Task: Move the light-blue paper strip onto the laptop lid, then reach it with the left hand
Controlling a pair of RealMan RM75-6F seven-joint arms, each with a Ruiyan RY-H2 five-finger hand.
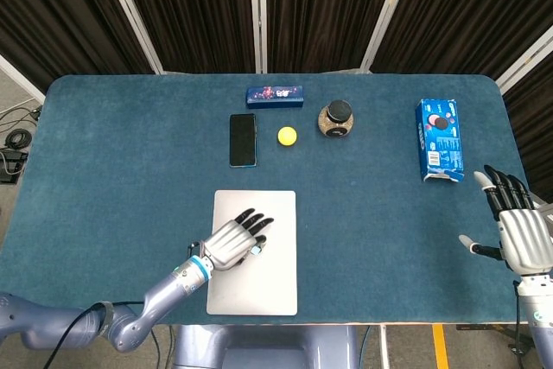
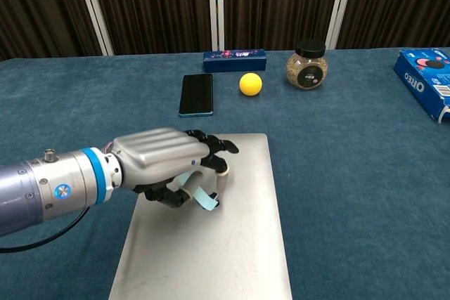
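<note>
1. Light-blue paper strip (image 2: 204, 199) is the smallest thing here yet the one to find first: it sits under the left hand (image 2: 165, 168) over the laptop lid (image 2: 232, 244), pinched between thumb and curled fingers (image 2: 219, 167). Most of it is hidden by the palm; in the head view only a speck of blue shows.
2. One table (image 1: 112, 170), covered in blue cloth; its near edge is cut off in the chest view.
3. One laptop lid, closed and silver; the left hand covers part of its upper left area, and the chest view crops its near end.
4. One right hand (image 1: 518, 231), at the table's right edge, well apart from everything, fingers spread and holding nothing; its arm runs out of frame.
5. One blue cookie box (image 1: 439, 139), lying flat; the chest view cuts it off at the right.
6. One dark phone (image 1: 243, 139), face up.
7. One slim blue box (image 1: 275, 94), its print too small to read.
8. One jar (image 1: 336, 119) with a black lid, holding pale grainy contents I cannot identify.
9. One yellow ball (image 1: 287, 136), between phone and jar.
</note>
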